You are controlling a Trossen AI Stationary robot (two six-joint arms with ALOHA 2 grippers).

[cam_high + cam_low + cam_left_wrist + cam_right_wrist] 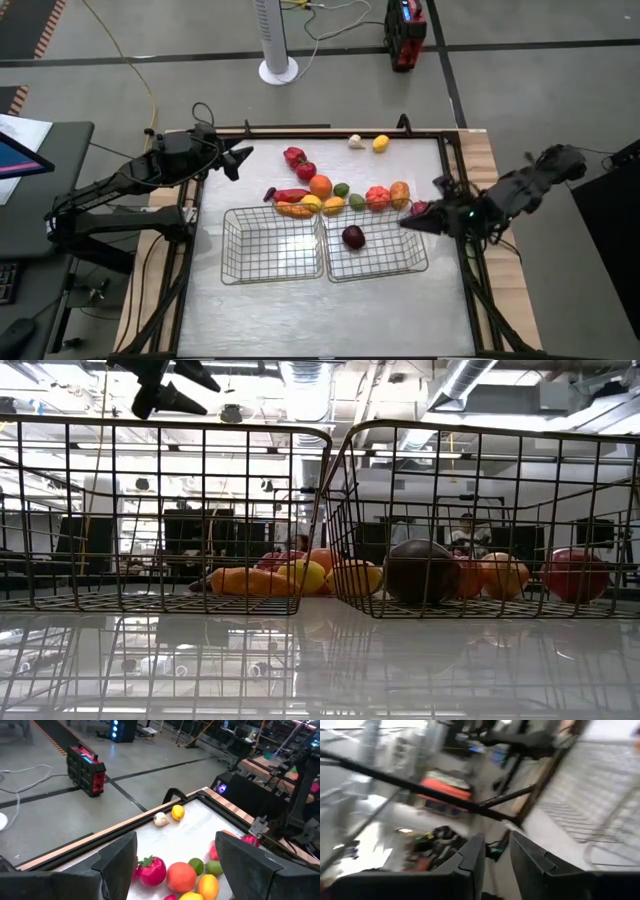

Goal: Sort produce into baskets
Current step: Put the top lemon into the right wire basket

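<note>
We see two baskets (272,243) of thin silver wire mesh on a glossy, reflective white tabletop (330,310) edged with pale wood; the produce (321,186) looks smooth, plastic-shiny.

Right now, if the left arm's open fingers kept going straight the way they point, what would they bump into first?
Probably the round red fruit with a green leafy top. The left gripper hovers open above the table's far left part, aimed at the fruit row. It is high up, so it might pass over; depth is unclear.

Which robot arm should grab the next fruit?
Probably the left. The left gripper is open and empty, near the red fruit. The right gripper is shut, by the right basket.
</note>
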